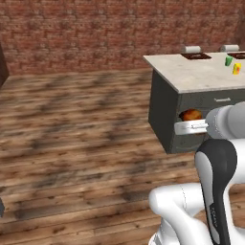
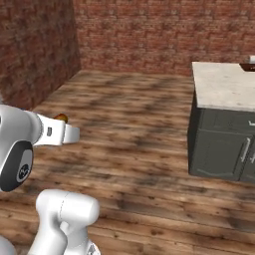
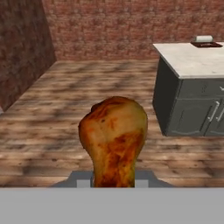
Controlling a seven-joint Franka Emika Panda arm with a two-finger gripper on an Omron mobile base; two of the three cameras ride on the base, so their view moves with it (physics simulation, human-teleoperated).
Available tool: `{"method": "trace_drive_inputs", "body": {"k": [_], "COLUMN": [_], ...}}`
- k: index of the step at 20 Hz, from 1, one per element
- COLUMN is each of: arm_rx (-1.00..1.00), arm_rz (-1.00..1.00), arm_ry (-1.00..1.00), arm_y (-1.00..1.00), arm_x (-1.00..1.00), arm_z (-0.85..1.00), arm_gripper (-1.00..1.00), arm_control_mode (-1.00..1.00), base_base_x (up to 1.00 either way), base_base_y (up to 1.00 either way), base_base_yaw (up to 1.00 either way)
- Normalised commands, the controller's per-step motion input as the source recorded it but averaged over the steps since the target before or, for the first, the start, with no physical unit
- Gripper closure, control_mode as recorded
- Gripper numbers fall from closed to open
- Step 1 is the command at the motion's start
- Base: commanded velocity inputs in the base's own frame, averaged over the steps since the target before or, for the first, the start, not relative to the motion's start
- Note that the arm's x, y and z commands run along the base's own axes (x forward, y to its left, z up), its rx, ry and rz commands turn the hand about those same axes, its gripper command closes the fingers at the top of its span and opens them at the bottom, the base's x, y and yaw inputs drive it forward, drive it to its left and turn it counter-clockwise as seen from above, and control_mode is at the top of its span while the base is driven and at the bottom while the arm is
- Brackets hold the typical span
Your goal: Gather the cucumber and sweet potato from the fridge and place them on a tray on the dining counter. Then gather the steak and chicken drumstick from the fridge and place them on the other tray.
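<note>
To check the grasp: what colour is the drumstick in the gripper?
Glossy orange-brown with darker roasted patches; the drumstick shows best in the hand view.

the arm (image 1: 217,186) is built of glossy white rounded shells, with fat tube-like links. behind the gripper (image 1: 187,127), a broad black band wraps the nearest link, bearing a small faint white marking low on it. the wrist casing (image 1: 229,122) just back from the gripper is a pale grey-white cylinder, and a flat white bracket with small dark screw dots runs forward from it. from the right base camera, the joint cap (image 2: 17,167) behind the gripper is a dark oval with a small white logo, rimmed in white. the lowest shell (image 2: 67,211) is plain white and bulbous.
</note>
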Motion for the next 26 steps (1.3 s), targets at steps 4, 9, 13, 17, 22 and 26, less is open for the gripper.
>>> {"method": "trace_drive_inputs", "body": {"k": [4, 9, 13, 17, 22, 26], "arm_rx": [0.0, 0.0, 0.0, 0.0, 0.0, 0.0], "arm_rz": [0.0, 0.0, 0.0, 0.0, 0.0, 0.0], "arm_ry": [0.0, 0.0, 0.0, 0.0, 0.0, 0.0], "arm_y": [0.0, 0.0, 0.0, 0.0, 0.0, 0.0], "arm_x": [0.0, 0.0, 0.0, 0.0, 0.0, 0.0], "arm_z": [0.0, 0.0, 0.0, 0.0, 0.0, 0.0], "arm_gripper": [1.0, 1.0, 1.0, 1.0, 1.0, 1.0], "arm_control_mode": [1.0, 1.0, 1.0, 1.0, 1.0, 1.0], "base_base_x": [0.02, 0.18, 0.42, 0.72, 0.81, 0.78], "base_base_y": [0.0, -0.01, 0.0, 0.0, 0.03, 0.02], "base_base_yaw": [-0.25, -0.2, -0.17, -0.11, -0.04, -0.05]}}
